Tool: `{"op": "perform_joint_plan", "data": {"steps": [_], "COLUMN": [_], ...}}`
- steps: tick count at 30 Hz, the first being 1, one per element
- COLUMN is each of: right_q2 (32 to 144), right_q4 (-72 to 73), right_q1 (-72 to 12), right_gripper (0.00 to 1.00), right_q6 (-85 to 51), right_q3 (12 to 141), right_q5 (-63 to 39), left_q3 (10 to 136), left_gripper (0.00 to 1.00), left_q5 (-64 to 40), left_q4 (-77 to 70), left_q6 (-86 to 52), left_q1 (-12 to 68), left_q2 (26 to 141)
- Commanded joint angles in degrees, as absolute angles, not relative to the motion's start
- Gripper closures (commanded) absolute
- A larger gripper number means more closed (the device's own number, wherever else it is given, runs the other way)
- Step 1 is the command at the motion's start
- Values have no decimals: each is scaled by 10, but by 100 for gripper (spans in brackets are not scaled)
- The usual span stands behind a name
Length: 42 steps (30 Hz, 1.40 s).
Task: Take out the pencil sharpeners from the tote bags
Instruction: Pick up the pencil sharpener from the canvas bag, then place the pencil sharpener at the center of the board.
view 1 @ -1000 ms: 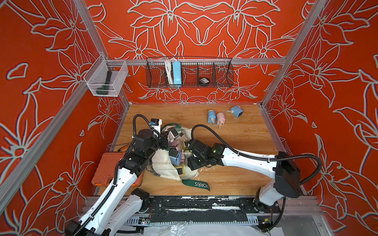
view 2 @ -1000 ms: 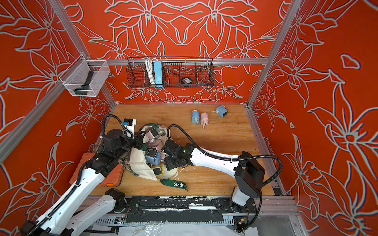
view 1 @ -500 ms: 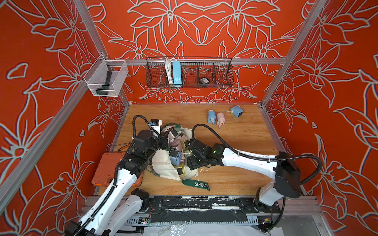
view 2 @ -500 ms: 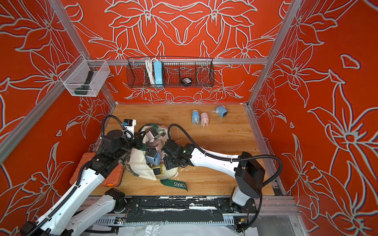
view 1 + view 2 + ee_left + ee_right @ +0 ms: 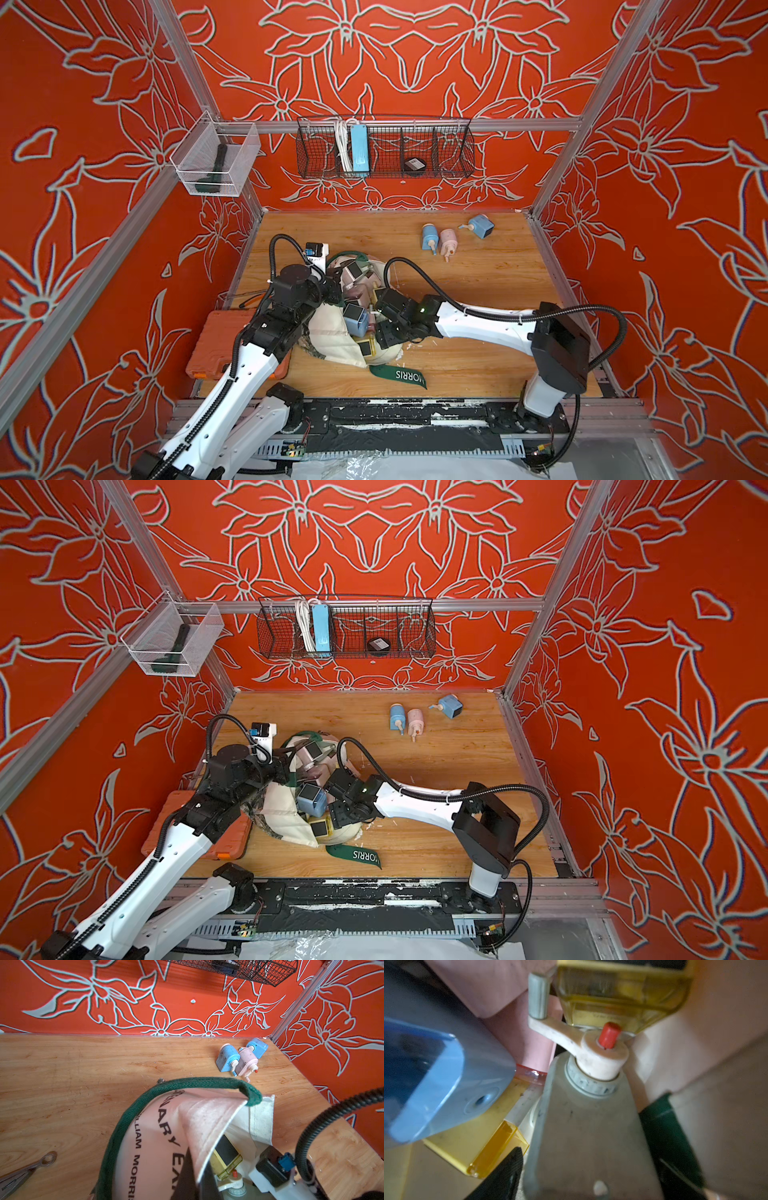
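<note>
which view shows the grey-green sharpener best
Right wrist: the grey-green sharpener fills it, crank and red knob plain. Left wrist catches only its crank end in the tote. In both top views I cannot find it.

I see a cream tote bag [image 5: 332,338] with a dark green handle [image 5: 397,374] lettered white, a blue sharpener [image 5: 354,318], a yellow sharpener [image 5: 463,1140], a grey-green sharpener [image 5: 583,1136] and a pink sharpener [image 5: 449,241], a light wood table [image 5: 478,353], and orange-red walls [image 5: 415,62] with pale flower outlines.
</note>
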<state>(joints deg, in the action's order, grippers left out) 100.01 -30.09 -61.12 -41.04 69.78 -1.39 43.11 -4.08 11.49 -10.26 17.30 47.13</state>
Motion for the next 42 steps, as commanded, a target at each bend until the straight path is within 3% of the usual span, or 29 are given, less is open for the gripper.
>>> {"op": "perform_joint_plan", "data": {"steps": [1,10,16,25,33,42], "right_q2": [1016,1025,941,799,760,849], "right_q4": [-280,-278,-288,-346,-364,-330], "right_q1": [-612,-601,-602,-571,-387,-182], "right_gripper": [27,45,56,57,57,58], "right_q6": [-412,-371,-301,-207,-230,-278], "right_q3": [725,739,731,718,706,735], "right_q5": [-9,9,-44,-36,36,86], "left_q3": [424,421,420,419,417,416], "left_gripper": [100,100,100,100,100,100], "left_q5": [-41,-41,-41,-36,-35,-35], "left_q4": [110,111,112,113,113,113], "left_q6": [-99,-99,-100,-101,-104,-104], "left_q1": [172,172,172,172,172,172], "left_q2": [462,460,458,456,459,455]}}
